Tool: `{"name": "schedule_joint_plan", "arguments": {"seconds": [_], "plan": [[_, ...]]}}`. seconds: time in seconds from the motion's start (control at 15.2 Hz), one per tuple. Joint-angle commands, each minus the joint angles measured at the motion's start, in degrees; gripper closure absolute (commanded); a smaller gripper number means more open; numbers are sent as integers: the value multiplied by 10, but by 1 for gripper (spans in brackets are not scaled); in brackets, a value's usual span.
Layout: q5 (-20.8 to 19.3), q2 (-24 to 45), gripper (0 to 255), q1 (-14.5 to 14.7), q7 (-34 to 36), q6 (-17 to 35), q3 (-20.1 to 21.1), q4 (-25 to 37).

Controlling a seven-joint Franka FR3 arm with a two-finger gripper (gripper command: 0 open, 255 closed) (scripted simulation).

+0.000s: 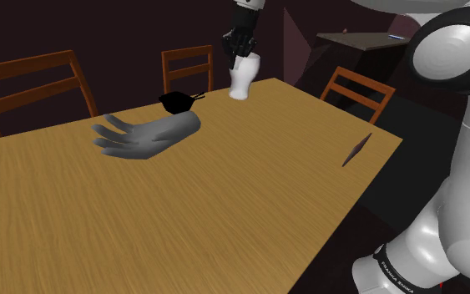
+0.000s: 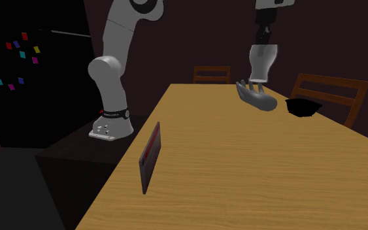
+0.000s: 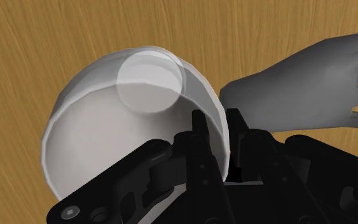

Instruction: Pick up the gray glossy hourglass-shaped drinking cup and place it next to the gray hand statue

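Observation:
A pale grey glossy cup (image 1: 243, 79) with a narrow waist hangs upright from my gripper (image 1: 243, 53), which is shut on its rim. The second exterior view has the cup (image 2: 263, 63) off the wooden table (image 2: 241, 170), just above the grey hand statue (image 2: 257, 97), with the gripper (image 2: 263, 44) over it. The statue (image 1: 145, 135) lies flat on the table, fingers spread. In the wrist view one finger is inside the cup (image 3: 126, 121) and one outside, the gripper (image 3: 217, 137) clasping the wall, and the statue (image 3: 304, 89) lies beside the cup.
A black bowl-like thing (image 1: 179, 101) sits just behind the statue's wrist. A thin dark red slab (image 2: 150, 157) stands on edge near the table's side by the stand. Wooden chairs (image 1: 189, 67) (image 1: 358, 90) line the table (image 1: 224, 209).

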Motion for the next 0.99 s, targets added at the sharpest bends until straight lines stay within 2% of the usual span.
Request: {"name": "schedule_joint_plan", "arguments": {"seconds": [0.0, 0.92], "plan": [[-1, -4, 255, 1, -2, 18, 0, -22], [0, -15, 255, 9, -12, 131, 1, -146]]}}
